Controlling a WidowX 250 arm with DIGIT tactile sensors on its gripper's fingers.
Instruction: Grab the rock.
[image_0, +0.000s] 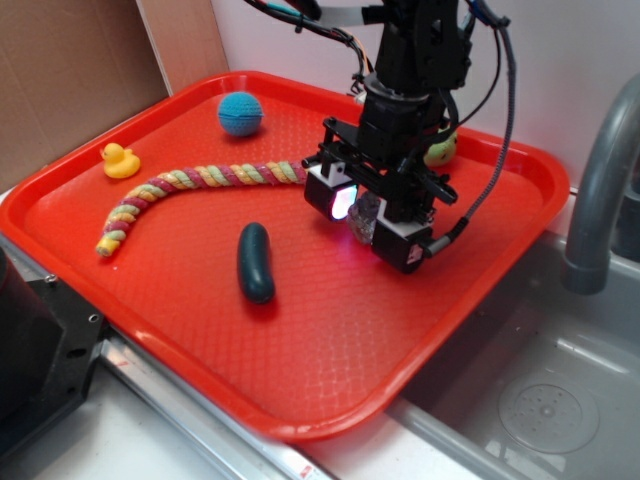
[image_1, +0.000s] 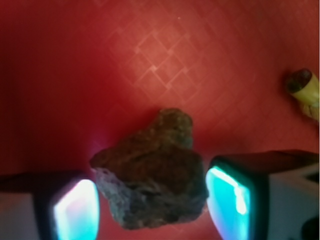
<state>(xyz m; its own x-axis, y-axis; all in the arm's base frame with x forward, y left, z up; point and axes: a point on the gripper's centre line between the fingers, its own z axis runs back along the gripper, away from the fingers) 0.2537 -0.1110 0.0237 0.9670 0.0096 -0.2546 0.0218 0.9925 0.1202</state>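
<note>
The rock (image_0: 366, 214) is a rough, angular brown-grey lump on the red tray (image_0: 330, 340), right of its middle. My gripper (image_0: 366, 224) stands slightly tilted over it, one finger on each side. In the wrist view the rock (image_1: 155, 175) fills the gap between the two glowing pads (image_1: 75, 212), and its left and right edges are close to them. The gripper (image_1: 150, 210) is not yet shut on the rock. The rock is still on the tray floor (image_1: 165, 60).
On the tray lie a dark green pickle-shaped object (image_0: 255, 262), a braided rope (image_0: 190, 188), a yellow duck (image_0: 120, 160), a blue ball (image_0: 240, 113) and a green-yellow toy (image_0: 441, 150) behind the arm. A sink (image_0: 560, 400) and faucet (image_0: 600, 190) stand to the right.
</note>
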